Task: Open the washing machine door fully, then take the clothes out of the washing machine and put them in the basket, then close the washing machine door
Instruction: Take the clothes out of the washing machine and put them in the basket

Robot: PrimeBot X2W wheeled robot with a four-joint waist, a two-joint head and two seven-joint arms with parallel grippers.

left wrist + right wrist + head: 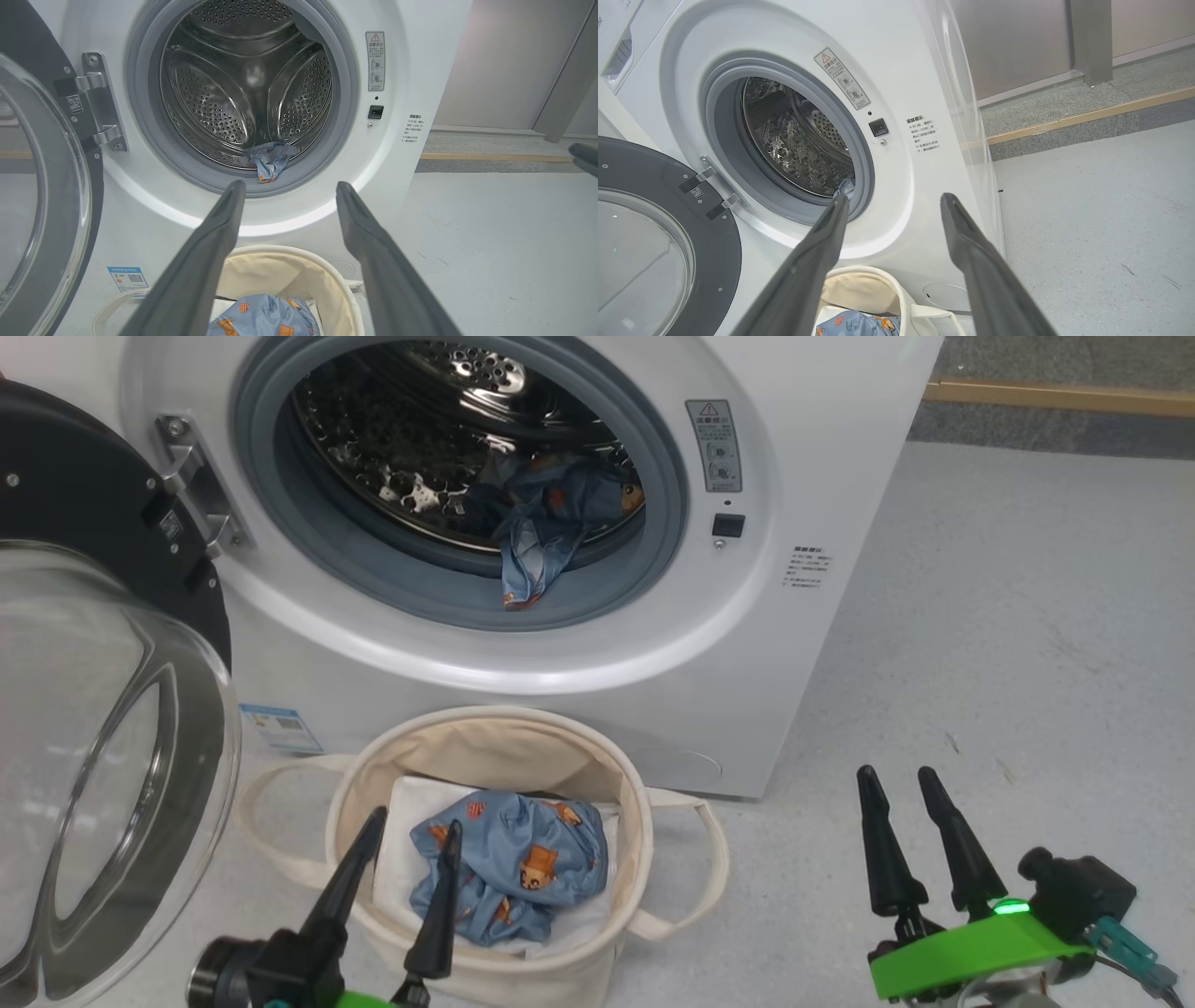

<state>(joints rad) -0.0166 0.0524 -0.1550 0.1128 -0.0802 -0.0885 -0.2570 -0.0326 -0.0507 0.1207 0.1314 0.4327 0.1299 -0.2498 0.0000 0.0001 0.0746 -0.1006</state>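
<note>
Left jaws, right jaws spread wide, empty.

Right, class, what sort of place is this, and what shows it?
Likely a laundry corner: a washing machine with its door open, clothes in a basket on a bare grey floor.

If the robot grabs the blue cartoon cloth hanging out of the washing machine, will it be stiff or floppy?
Probably floppy: the crumpled blue printed garment droops over the grey drum seal. It looks thin, so it is likely light. It may trail and drag on that seal.
</note>
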